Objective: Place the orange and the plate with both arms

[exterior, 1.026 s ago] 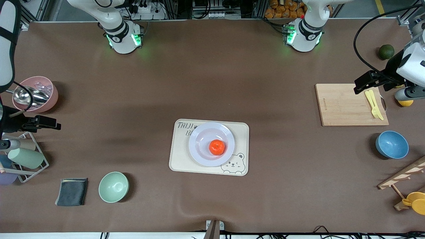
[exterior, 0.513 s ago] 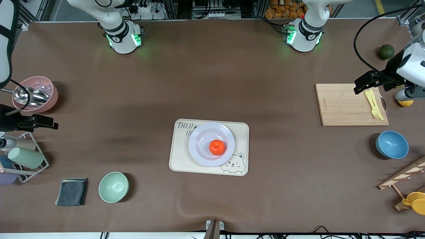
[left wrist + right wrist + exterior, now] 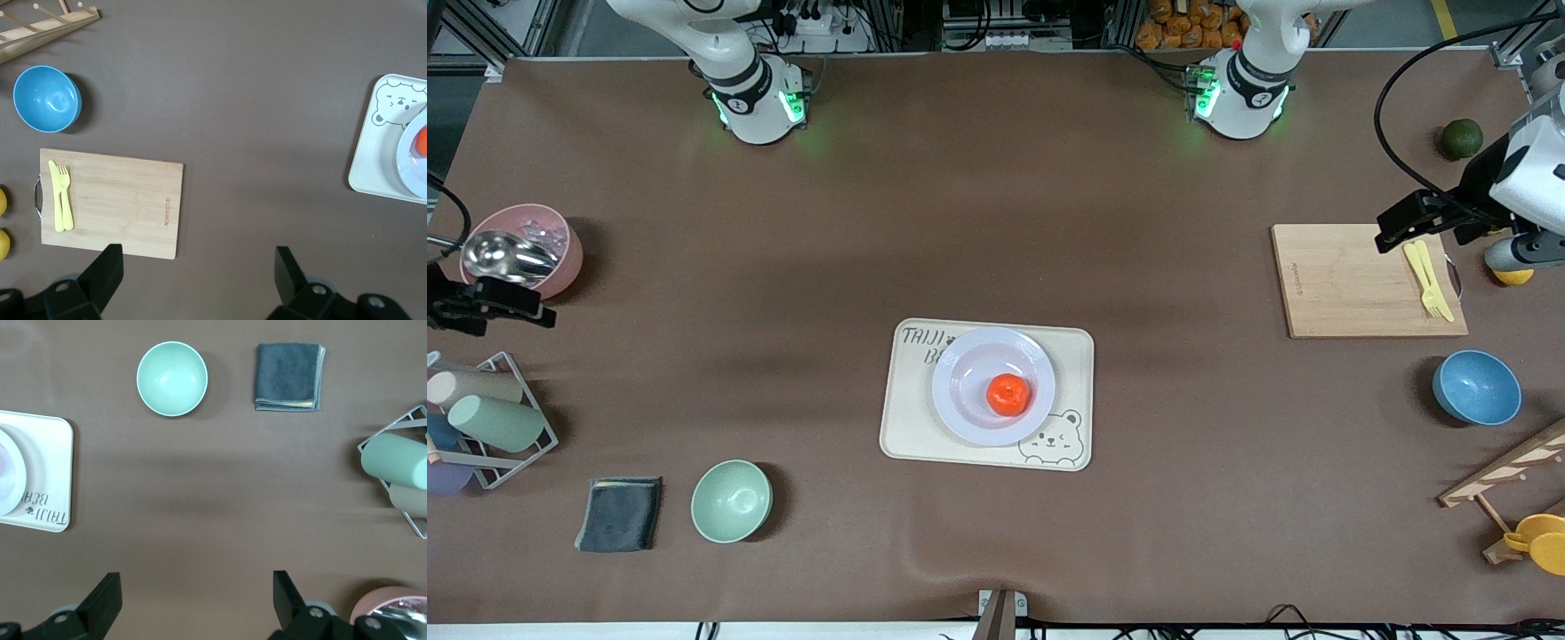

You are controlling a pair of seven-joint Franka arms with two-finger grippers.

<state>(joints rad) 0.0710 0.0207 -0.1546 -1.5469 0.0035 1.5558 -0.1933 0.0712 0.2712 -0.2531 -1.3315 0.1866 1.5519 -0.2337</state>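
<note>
- Front view: the plate [image 3: 993,386] lies flat at the centre of the frame on a cream tray [image 3: 911,427], toward the tray's upper edge. It is round, so it has no long axis and points no particular way.
- The orange [image 3: 1008,395] sits in the plate's well, a little lower right of the plate's middle. It is a slightly flattened ball resting on its flat side, with no clear long axis across the table.
- The left gripper [image 3: 1398,224] hangs at the right edge of the frame, over the top corner of a wooden board [image 3: 1352,280] that carries a yellow fork [image 3: 1430,281]. The left arm waits, well apart from the plate.
- The right gripper [image 3: 503,304] hangs at the left edge, just below a pink cup [image 3: 560,244] holding a metal scoop [image 3: 503,254]. It is also well apart from the plate.
- Left wrist view: the left gripper [image 3: 198,267] shows at the bottom of the frame, jaws spread wide with nothing between them, above bare table beside the board [image 3: 120,203]. The tray [image 3: 380,160], the plate rim [image 3: 408,163] and a sliver of the orange [image 3: 422,141] appear at the right edge. A blue bowl [image 3: 47,99] is at upper left.
- Right wrist view: the right gripper [image 3: 197,592] shows at the bottom, jaws spread wide and empty over bare table. A green bowl [image 3: 172,379] and a grey cloth [image 3: 289,367] are at the top; the tray [image 3: 43,477] and part of the plate [image 3: 8,477] are at the left edge.
</note>
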